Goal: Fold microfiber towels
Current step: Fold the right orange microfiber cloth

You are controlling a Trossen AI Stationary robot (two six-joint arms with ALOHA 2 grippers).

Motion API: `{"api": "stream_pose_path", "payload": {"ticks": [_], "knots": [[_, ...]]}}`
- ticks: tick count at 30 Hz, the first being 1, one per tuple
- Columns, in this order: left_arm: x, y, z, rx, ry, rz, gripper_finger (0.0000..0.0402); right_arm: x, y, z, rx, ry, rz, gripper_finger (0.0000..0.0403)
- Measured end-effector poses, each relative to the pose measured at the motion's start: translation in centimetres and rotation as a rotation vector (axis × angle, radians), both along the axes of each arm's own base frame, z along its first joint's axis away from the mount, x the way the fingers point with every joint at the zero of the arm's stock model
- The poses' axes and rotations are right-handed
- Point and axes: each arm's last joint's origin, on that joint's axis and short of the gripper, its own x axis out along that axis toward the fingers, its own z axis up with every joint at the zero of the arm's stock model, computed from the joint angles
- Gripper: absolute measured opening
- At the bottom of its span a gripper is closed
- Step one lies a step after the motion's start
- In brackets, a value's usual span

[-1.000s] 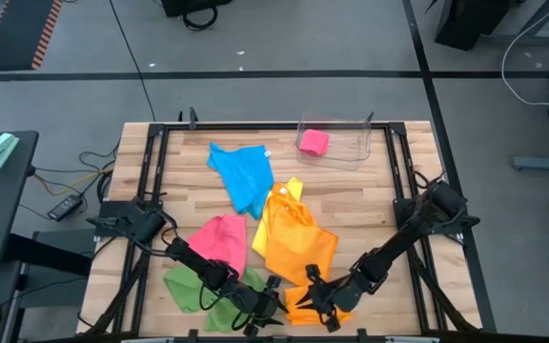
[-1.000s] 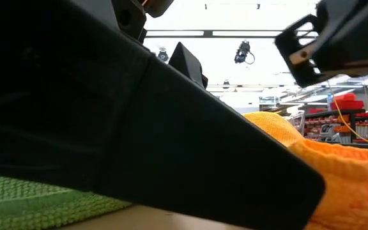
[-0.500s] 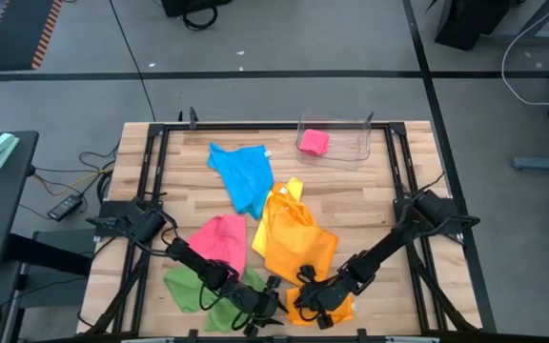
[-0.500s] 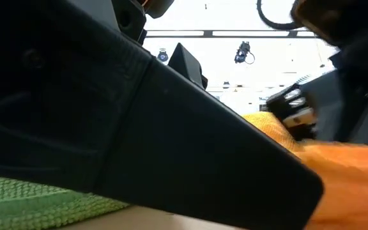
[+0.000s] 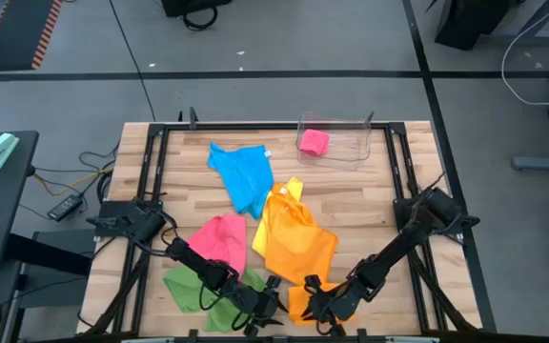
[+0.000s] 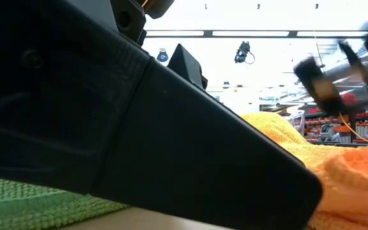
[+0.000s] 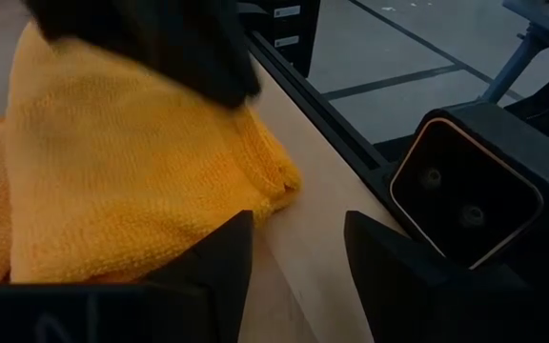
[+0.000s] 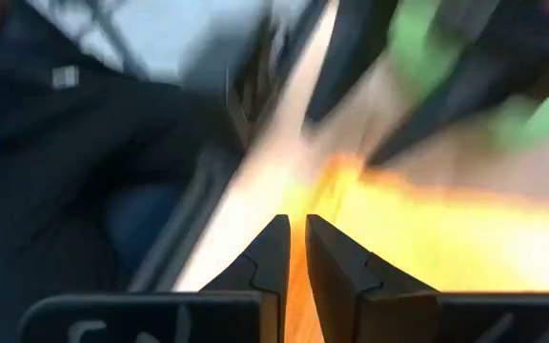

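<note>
Pulled back toward the tabletop's near edge since a second ago, the right hand now sits over the near end of the orange towel, while the left arm has barely stirred.

From left to right in the high view: the green towel lies crumpled at the near left corner, with the left hand resting low just past it, its fingers standing apart with nothing between them, pointed at the orange towel's rounded corner. The pink towel lies above the green one, the blue towel farther back. The orange towel spreads at the centre, overlapping the yellow one. At the back right, a clear bin holds a folded pink cloth.

The right hand's fingers stand narrow, nearly shut; whether they pinch orange cloth cannot be told.

The step in hand appears to be drawing the orange towel clear and flat. Doing it well likely means pulling slowly along the wooden tabletop, getting the cloth off the yellow towel, and having the left hand take the free corner before any fold.
</note>
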Motion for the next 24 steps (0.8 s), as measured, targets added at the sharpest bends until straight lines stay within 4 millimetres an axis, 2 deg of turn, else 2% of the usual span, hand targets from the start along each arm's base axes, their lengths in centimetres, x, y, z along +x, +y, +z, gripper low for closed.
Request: {"api": "stream_pose_path", "payload": {"ticks": [3,6,10,14,16,21,24], "knots": [[0.0,0.0,0.0,0.001,0.0,0.0,0.0174,0.0,0.1,-2.1,0.031,0.072,-0.021,0.0047],[0.0,0.0,0.0,0.0,0.0,0.0,0.0173,0.1,0.2,-2.8,0.069,0.104,-0.039,0.0047],[0.0,0.0,0.0,0.001,-0.001,-0.001,0.0177,-0.2,0.1,-1.4,0.06,0.099,-0.023,0.0047],[0.0,0.0,0.0,0.0,-0.004,-0.002,0.0174,-0.8,0.3,1.7,0.065,0.04,-0.005,0.0047],[0.0,-0.1,0.0,0.001,-0.004,-0.003,0.0171,-1.4,0.3,2.6,0.067,0.065,-0.014,0.0047],[0.0,-0.1,0.0,0.0,-0.004,-0.004,0.0172,-3.4,0.4,2.6,0.04,0.217,-0.065,0.0047],[0.0,-0.1,0.0,0.0,-0.004,-0.003,0.0173,-4.5,0.8,1.5,0.022,0.266,-0.075,0.0047]]}}
